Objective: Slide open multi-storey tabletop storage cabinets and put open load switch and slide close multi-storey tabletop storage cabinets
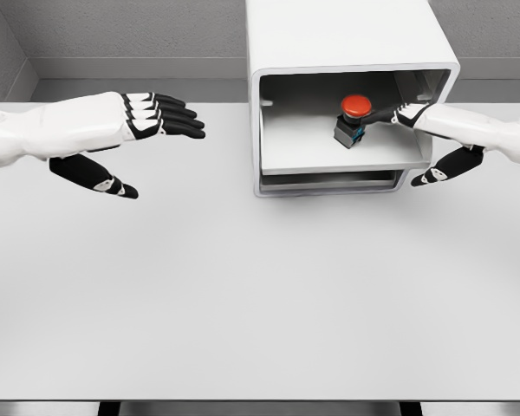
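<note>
In the cabinet's (351, 52) upper compartment, the load switch (354, 119) sits upright on the pulled-out tray (312, 147), red button up, dark body with blue trim below. Placement looks done, switch far enough in that the tray should slide shut without catching. My right hand (433, 139) reaches in through the open front from the right; fingers go toward the switch's side, but I can't tell whether they grip it or just touch it, nor how far they're open. Thumb hangs low outside the cabinet's front edge. My left hand (147, 126) hovers over the table (243, 295), well clear to the left, fingers straight and flat, holding nothing. Lower tray (329, 179) seems shut.
</note>
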Robot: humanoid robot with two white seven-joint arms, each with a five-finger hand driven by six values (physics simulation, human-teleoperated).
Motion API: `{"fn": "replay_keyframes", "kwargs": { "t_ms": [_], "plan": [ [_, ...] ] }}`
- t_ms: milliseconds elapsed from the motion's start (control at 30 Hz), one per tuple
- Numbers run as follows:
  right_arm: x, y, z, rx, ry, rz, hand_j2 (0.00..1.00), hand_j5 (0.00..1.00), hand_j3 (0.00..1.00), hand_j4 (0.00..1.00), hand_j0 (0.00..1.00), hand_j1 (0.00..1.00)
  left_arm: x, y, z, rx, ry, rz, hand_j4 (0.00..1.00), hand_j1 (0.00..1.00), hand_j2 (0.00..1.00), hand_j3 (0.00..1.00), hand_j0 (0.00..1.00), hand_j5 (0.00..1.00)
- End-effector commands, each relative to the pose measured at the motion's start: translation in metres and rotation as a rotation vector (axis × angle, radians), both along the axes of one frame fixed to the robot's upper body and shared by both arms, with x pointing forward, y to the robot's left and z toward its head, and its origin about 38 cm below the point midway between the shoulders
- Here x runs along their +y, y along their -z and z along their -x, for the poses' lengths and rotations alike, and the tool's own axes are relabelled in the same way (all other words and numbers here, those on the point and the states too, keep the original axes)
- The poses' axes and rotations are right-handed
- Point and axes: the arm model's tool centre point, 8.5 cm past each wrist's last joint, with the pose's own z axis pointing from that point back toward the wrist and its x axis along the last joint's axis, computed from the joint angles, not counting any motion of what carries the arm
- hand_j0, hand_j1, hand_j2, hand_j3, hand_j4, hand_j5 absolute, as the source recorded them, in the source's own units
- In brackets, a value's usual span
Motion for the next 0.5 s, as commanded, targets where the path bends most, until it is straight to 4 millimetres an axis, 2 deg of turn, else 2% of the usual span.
{"fn": "replay_keyframes", "kwargs": {
  "t_ms": [0,167,367,467],
  "plan": [
    [-0.033,-0.002,-0.009,-0.002,0.162,0.121,1.00,1.00,1.00,1.00,1.00,1.00,0.002,-0.006,0.001,-0.007,-0.007,0.008,1.00,1.00,1.00,1.00,1.00,1.00],
    [-0.026,0.004,-0.006,0.008,0.139,0.122,1.00,1.00,1.00,1.00,1.00,1.00,0.002,-0.006,0.001,-0.007,-0.007,0.008,1.00,1.00,1.00,1.00,1.00,1.00],
    [-0.020,-0.001,-0.004,-0.006,0.120,0.122,1.00,1.00,1.00,1.00,1.00,1.00,0.002,-0.005,0.001,-0.007,-0.007,0.006,1.00,1.00,1.00,1.00,1.00,1.00],
    [-0.026,-0.008,-0.003,-0.018,0.129,0.133,1.00,1.00,1.00,1.00,1.00,1.00,0.002,-0.006,0.001,-0.009,-0.007,0.006,1.00,1.00,1.00,1.00,1.00,1.00]
  ]
}}
